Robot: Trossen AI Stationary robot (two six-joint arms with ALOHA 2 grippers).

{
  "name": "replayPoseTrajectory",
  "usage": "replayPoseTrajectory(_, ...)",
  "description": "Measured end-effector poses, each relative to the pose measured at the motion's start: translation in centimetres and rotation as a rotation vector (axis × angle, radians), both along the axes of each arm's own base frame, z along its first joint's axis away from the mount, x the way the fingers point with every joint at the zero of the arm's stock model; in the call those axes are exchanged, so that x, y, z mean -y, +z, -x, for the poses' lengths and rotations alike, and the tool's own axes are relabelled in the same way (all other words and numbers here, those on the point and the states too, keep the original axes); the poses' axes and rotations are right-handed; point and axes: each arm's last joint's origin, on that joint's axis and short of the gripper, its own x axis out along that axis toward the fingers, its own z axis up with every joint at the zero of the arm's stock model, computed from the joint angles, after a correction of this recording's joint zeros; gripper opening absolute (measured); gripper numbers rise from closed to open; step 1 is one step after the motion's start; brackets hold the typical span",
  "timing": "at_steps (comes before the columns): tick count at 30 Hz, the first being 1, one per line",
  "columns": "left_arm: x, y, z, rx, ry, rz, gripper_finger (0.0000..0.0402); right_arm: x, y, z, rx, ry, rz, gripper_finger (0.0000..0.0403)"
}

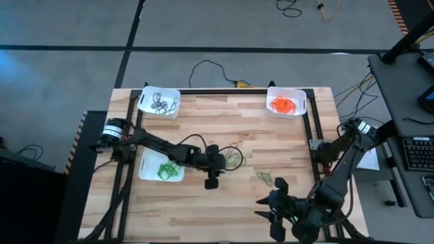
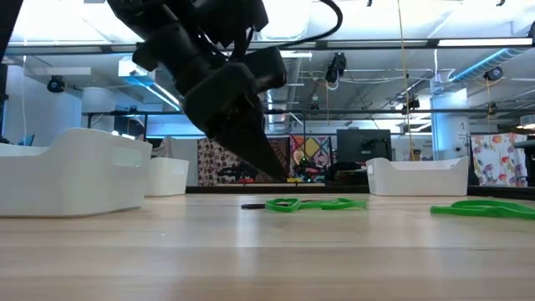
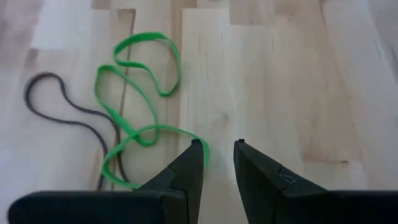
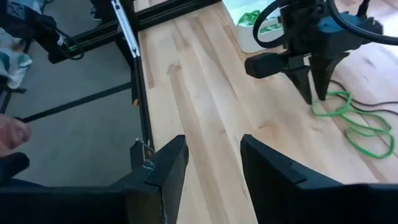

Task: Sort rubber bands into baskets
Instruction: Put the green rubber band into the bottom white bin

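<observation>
High view shows my left gripper [image 1: 211, 181] low over the middle of the worktop [image 1: 230, 118], just beside its own basket [image 1: 161, 167] of green bands near the left edge. My fingers stand a little apart with nothing between them; in the left wrist view the tangled green rubber band [image 3: 134, 99] lies just beside one fingertip [image 3: 194, 149], outside the gap, with a dark rubber band [image 3: 59, 109] looped under and past it. That is the risk as I judge it: closing from here would pinch air, or nudge the green loop sideways, and if I shift over I could catch the dark band along with it and carry the wrong colour to the basket. My right gripper [image 1: 271, 210] waits near the front edge toward the right corner, fingers apart and empty, with a second green band [image 1: 265, 178] lying near it. The basket of dark bands [image 1: 160, 102] sits at the far left corner and the basket of orange bands [image 1: 285, 102] at the far right corner. The wood between the two arms is mostly bare, so I have room to sidestep.
</observation>
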Motion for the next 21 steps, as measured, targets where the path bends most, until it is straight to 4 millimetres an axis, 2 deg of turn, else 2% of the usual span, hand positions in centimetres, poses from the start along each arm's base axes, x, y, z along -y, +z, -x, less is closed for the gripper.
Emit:
replayPoseTrajectory(6, -0.3, -0.4, -0.1, -0.004, 0.007, -0.043, 0.0075, -0.1, -0.4, -0.3, 0.005, -0.042, -0.02, 0.0144)
replayPoseTrajectory(11, -0.1, -3.0, -0.3, -0.069, -0.007, -0.046, 0.0075, -0.2, -0.4, -0.4, 0.021, -0.07, -0.047, 0.0144)
replayPoseTrajectory(14, 0.1, -3.7, -0.6, -0.078, -0.012, -0.05, 0.0075, -0.4, -0.3, -0.5, 0.041, -0.07, -0.074, 0.0144)
replayPoseTrajectory(21, 0.1, -4.3, -0.5, -0.107, -0.006, -0.049, 0.0075, -0.6, -0.3, -0.8, 0.069, -0.086, -0.088, 0.0144)
